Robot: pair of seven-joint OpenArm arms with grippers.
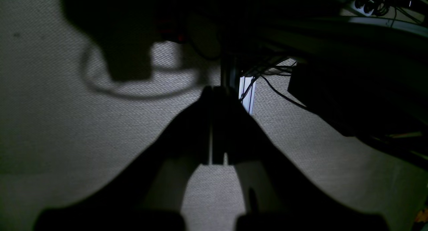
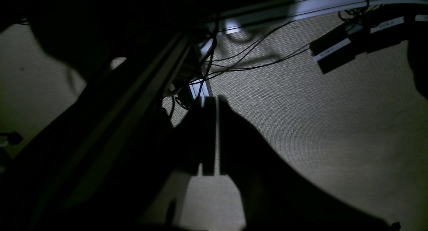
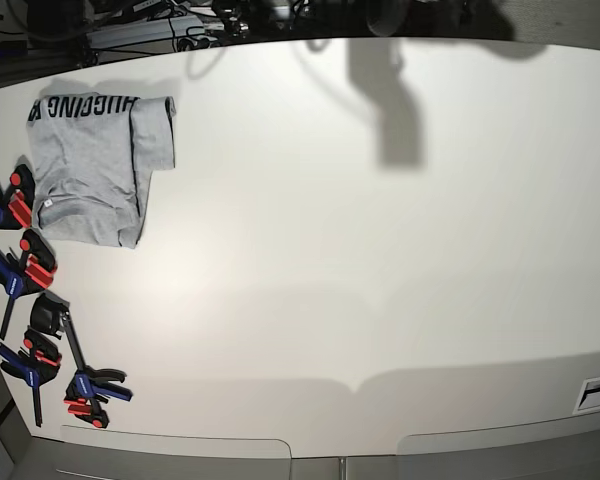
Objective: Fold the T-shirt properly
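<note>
Left claw (image 1: 214, 124), right claw (image 2: 210, 137) closed; one T-shirt (image 3: 95, 170) folded.

I see a white table (image 3: 310, 250) with several red and blue clamps (image 3: 30, 270) along its left edge, and dark cables (image 3: 195, 25) lie behind its far edge.

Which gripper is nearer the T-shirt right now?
Right, probably: the T-shirt lies on its side of the table. Both the right gripper and left gripper are shut, away from it, outside the base view.
</note>
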